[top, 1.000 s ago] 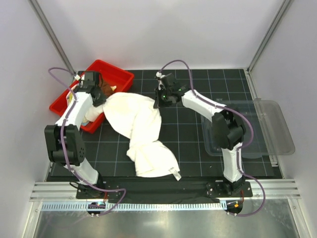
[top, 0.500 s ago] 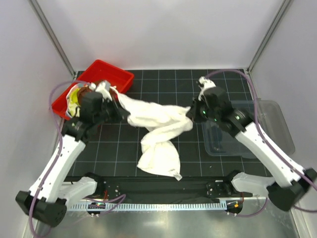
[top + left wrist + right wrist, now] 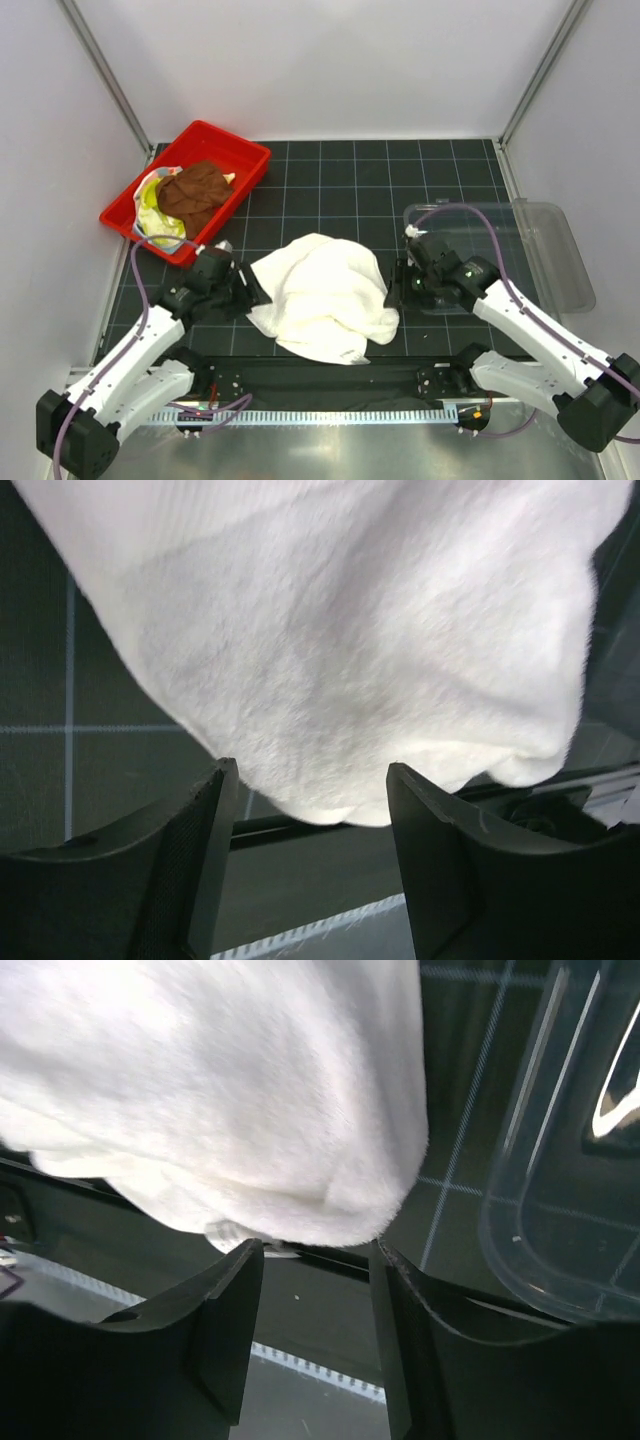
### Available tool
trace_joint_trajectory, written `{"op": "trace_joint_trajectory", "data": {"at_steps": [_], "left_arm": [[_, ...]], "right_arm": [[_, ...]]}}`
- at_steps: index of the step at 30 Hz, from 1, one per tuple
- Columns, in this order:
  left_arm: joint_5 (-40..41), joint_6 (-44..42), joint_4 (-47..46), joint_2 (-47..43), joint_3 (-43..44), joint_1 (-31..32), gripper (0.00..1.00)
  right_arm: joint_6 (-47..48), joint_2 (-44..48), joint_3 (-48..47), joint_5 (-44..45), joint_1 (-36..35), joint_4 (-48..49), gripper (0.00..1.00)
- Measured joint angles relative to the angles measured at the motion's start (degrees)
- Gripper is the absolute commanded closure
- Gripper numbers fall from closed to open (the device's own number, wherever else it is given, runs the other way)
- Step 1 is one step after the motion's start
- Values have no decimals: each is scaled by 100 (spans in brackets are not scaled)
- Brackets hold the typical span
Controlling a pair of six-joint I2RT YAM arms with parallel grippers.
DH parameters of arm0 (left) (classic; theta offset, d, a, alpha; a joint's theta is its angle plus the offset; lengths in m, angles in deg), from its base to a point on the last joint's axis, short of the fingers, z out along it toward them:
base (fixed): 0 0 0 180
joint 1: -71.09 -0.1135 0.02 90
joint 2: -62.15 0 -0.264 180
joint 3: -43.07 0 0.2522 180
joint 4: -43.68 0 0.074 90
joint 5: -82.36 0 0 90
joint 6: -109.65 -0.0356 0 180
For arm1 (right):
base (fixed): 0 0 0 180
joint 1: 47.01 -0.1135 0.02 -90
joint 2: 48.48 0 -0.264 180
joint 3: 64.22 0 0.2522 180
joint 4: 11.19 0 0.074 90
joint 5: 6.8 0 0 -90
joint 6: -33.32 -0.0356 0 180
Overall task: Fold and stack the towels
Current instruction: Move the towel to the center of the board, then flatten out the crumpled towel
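The large white towel [image 3: 325, 295] lies in a loose heap on the near middle of the black mat. My left gripper [image 3: 252, 290] stands open at its left edge. My right gripper [image 3: 400, 285] stands open at its right edge. In the left wrist view the white towel [image 3: 350, 630] ends just beyond the left gripper [image 3: 310, 770], with nothing between the fingers. In the right wrist view the towel [image 3: 200, 1090] hangs just past the right gripper [image 3: 316, 1245], whose jaws are also empty. A brown towel [image 3: 195, 188] and a yellow-green one [image 3: 152, 205] lie in the red tray [image 3: 235, 150].
The red tray sits at the back left of the mat. A clear plastic bin [image 3: 540, 240] stands at the right, close beside my right arm; its rim [image 3: 520, 1160] shows in the right wrist view. A metal rail [image 3: 320, 415] runs along the near edge.
Both arms have drawn back toward the near edge and their jaws have opened. The white towel, stretched between them before, has dropped into a heap on the mat.
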Motion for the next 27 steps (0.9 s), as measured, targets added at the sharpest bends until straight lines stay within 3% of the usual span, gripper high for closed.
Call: {"op": "trace_joint_trajectory", "data": {"at_steps": [2,7,11,16,21,25,27], "left_arm": [[328,-15,11,284,483,2,28],[1080,-35,-245,1255,1373,-245,28],[1307,-26,-455,1864,1292,-820,31],[1508,-44,-688,2083,841,-1300,28],[1508,-83,-1069,2507,590,-1672,29],[1528,-68,-1237,2931,590,-1683,31],[1587,-42,-1294,3202,603,-1683,34]], "right_arm": [[81,-192,-527,31,0,48,42],[761,-1974,-2610,122,0,549,42],[1552,-4022,-4339,61,57,855,41],[2277,-6092,-5853,-188,122,706,39],[2651,-7106,-6083,-380,149,439,38],[2734,-7167,-5709,-505,157,518,39],[2754,-7044,-5427,-549,157,640,45]]}}
